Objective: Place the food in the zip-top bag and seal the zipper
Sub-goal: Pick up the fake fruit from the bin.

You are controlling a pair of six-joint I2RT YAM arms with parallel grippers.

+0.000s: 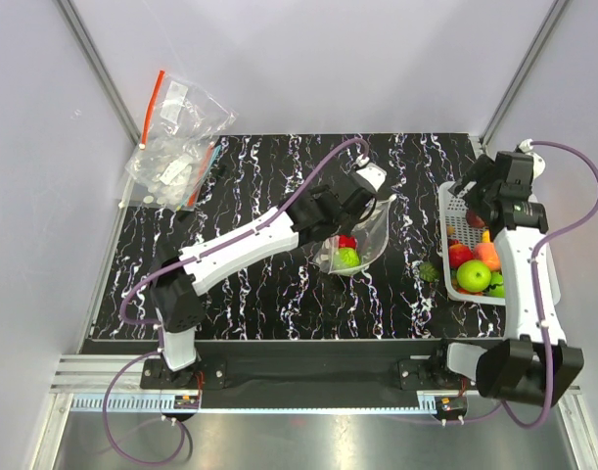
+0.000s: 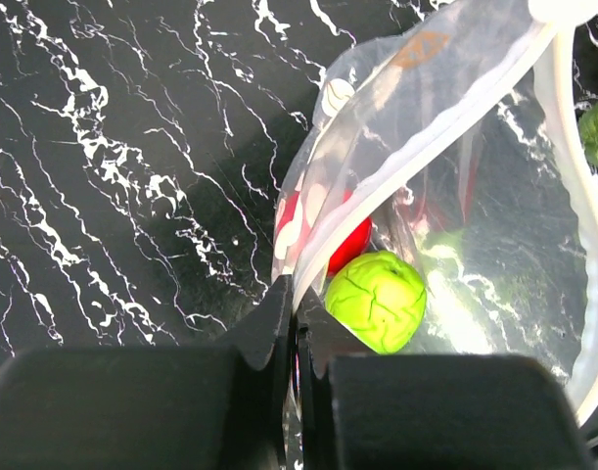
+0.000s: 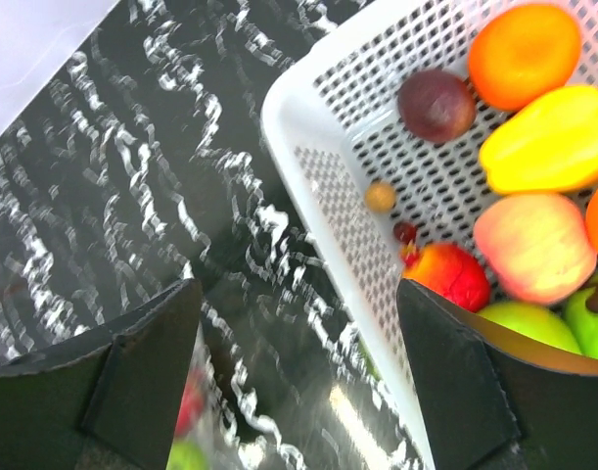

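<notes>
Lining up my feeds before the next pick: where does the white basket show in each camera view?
Top external: white basket at the right side of the table, about mid-height in the picture.
Left wrist: not in it.
Right wrist: white basket fills the upper right, with its corner toward the centre.
Shared landmark: the black marbled table, seen in all three views.

Left jaws clamp the bag (image 2: 431, 147) rim. A green fruit (image 2: 377, 299) and red fruit (image 2: 350, 245) lie inside.
</notes>
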